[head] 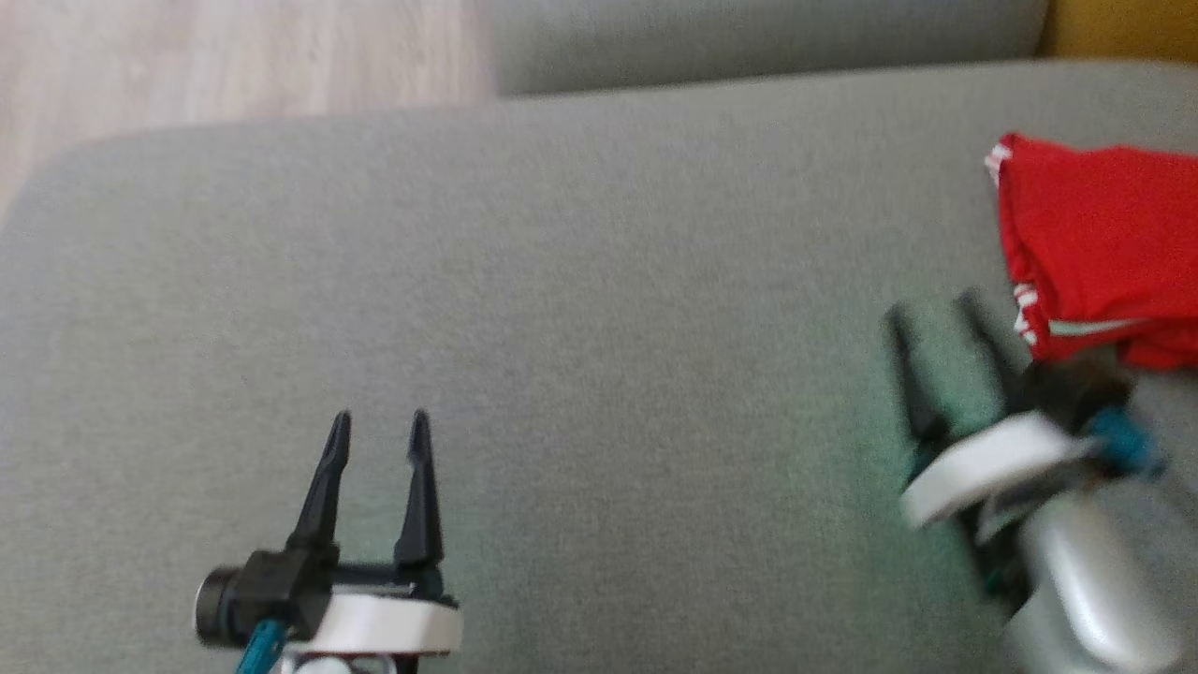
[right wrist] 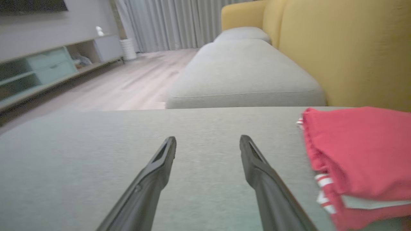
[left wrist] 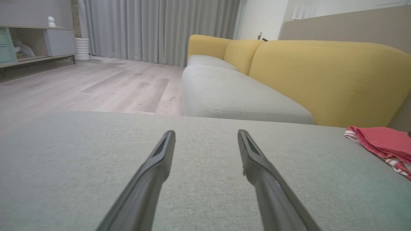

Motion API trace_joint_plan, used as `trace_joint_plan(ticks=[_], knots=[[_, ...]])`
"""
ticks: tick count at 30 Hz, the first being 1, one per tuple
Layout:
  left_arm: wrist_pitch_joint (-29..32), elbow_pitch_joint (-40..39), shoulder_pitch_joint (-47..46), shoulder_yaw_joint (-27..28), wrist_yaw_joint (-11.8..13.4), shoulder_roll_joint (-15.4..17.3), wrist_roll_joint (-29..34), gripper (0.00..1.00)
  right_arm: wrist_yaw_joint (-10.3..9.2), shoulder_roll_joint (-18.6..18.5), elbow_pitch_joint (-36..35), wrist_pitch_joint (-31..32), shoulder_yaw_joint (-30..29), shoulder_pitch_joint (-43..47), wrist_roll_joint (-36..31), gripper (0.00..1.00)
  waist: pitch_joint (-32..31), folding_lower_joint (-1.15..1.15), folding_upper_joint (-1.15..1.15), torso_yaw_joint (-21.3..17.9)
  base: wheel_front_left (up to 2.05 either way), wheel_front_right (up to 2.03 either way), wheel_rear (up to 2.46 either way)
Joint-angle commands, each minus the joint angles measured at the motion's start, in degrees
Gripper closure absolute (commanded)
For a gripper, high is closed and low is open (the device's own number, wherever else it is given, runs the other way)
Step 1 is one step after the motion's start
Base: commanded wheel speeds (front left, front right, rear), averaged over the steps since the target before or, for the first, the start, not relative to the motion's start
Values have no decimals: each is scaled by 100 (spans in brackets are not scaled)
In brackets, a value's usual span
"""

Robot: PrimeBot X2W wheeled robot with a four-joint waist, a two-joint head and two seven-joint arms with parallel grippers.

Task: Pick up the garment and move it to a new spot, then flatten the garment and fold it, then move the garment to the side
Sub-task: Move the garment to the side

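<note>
The garment (head: 1095,248) is a red folded piece with white stripes, lying at the right side of the grey cushion (head: 580,309). It also shows at the right edge as the garment (left wrist: 383,142) in the left wrist view and as the garment (right wrist: 359,157) in the right wrist view. My right gripper (head: 936,314) stands open just left of it, blurred, holding nothing. Its fingers (right wrist: 154,170) are spread over bare cushion. Low at the left my left gripper (head: 379,421) is open and empty, far from the garment.
A second grey seat cushion (left wrist: 231,96) lies beyond a gap. A yellow backrest (left wrist: 324,80) runs along the right. Wooden floor (left wrist: 96,83), grey curtains (left wrist: 160,29) and a low cabinet (left wrist: 35,45) lie farther off.
</note>
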Motion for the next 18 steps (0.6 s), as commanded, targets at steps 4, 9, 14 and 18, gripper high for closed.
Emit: trace_joint_plan(ticks=[4,9,14,18], knots=[[-47,-122,121,320,8,-9,-126,0,-4,353,194,-687,629,397,335,0,-647,1,0,173,0,0,0],[-47,-202,284,418,60,-9,-84,0,-4,564,-128,-786,637,860,206,0,-826,1,0,176,0,0,0],[-47,-220,412,430,118,-9,155,0,-4,699,-636,-789,441,1386,-287,0,-916,1,0,183,0,0,0],[-47,-257,493,428,183,-9,202,0,-4,749,-725,-789,325,1545,-444,0,-961,1,0,186,0,0,0]])
